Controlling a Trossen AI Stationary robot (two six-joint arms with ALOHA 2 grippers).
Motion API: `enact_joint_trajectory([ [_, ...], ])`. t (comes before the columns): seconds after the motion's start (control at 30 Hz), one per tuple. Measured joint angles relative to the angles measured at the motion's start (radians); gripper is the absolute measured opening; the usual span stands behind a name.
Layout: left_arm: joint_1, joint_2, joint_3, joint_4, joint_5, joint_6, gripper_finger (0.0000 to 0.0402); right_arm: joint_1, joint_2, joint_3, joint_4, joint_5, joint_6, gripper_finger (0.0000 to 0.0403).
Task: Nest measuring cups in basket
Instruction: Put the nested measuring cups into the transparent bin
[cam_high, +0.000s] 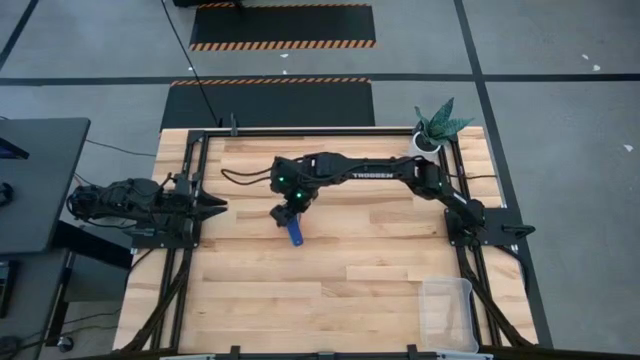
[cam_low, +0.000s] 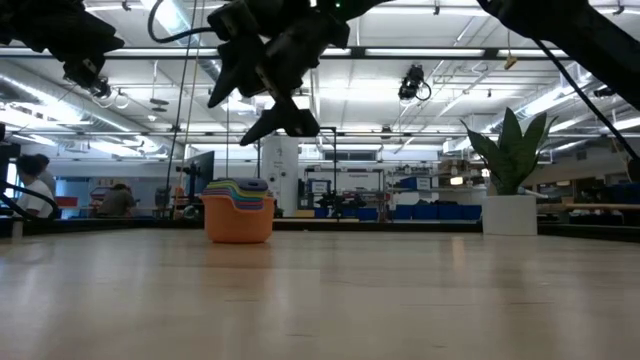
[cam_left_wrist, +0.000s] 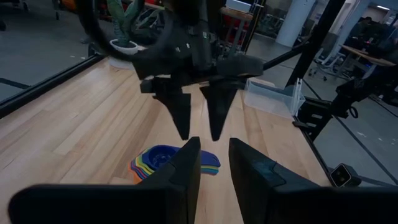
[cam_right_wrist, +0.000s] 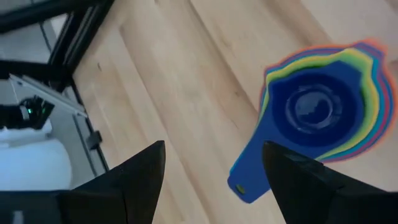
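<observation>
While right gripper (cam_right_wrist: 211, 165) hangs open above nested measuring cups (cam_right_wrist: 323, 109) at table centre, basket (cam_high: 447, 312) sits far at five o'clock; off-centre pinch could split stack; left gripper (cam_left_wrist: 214, 168) open, idle at nine o'clock.

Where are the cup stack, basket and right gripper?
measuring cups (cam_right_wrist: 314, 106): right wrist view, top blue cup's bowl.
basket (cam_high: 447, 313): high view, clear wall.
right gripper (cam_left_wrist: 198, 127): left wrist view, between open fingertips.

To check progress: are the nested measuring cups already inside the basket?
No, the measuring cups sit stacked on the bare table, far from the basket at its corner.
</observation>
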Motion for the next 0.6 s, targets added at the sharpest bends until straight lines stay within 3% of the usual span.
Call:
enact_joint_trajectory([
  [0.23,0.000,0.000,0.000,0.000,0.000,0.000,0.0091,0.001,-0.007,0.000,-0.002,0.075,-0.015,0.0272],
  [0.6,0.000,0.000,0.000,0.000,0.000,0.000,0.0091,0.022,-0.008,0.000,0.020,0.075,0.011,0.0271],
])
